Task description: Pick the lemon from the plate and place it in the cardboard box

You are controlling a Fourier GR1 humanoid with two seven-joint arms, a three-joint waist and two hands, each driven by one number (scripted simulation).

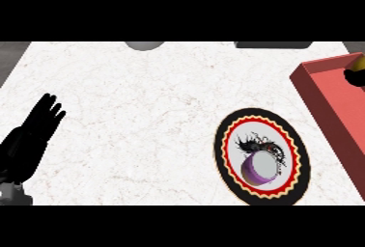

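Head view. White marbled worktop (143,106). Left hand (35,130) showed at the left edge, fingers straight and up, released, resting; it held nothing. A round plate (230,159) with black rim and red-and-cream band lay right of centre, near side. On it sat a purple, grey-faced object (258,169), cup- or bowl-like; I could not tell what it was. No lemon on the plate.

Red box (335,111) ran along the right edge, its long axis going from far to near. At its far end, against the picture's right edge, a small yellow shape (357,62), probably the lemon, showed above the box's floor. A dark form (352,77) just below it, likely the right hand; fingers cut off by the edge, so I could not tell whether it grasped the lemon or had let go.

Judgement: lemon lay far right, over the box, touching or just beside the right hand and well apart from the left. The right arm was plainly the nearer. The coming move turned on whether the lemon sat inside the box's walls; from here it seemed so.
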